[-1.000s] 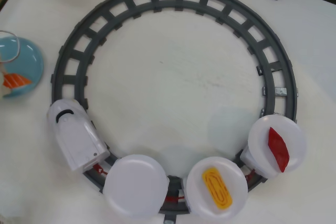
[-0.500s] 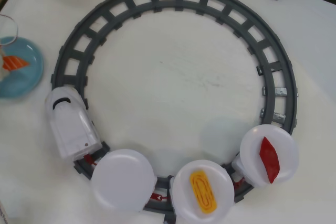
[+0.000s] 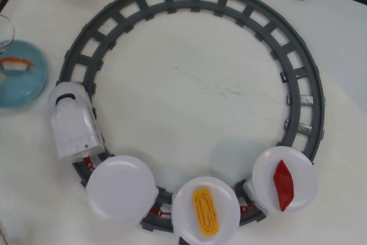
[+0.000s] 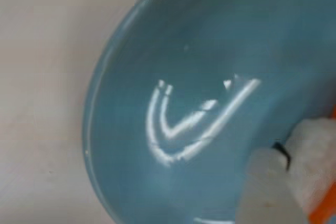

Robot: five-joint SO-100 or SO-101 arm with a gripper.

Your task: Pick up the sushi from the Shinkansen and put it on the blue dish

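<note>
orange sushi (image 4: 328, 203) beside a pale fingertip (image 4: 270, 192), above blue dish (image 4: 173, 40)

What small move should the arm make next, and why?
Probably open the hand and release the sushi. The overhead view shows the orange piece already over the blue dish, and in the wrist view the dish fills the frame, so it looks very close.

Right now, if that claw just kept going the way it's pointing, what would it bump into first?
Most likely the blue dish: in the wrist view its surface fills the frame ahead of the gripper. How close it is cannot be judged.
</note>
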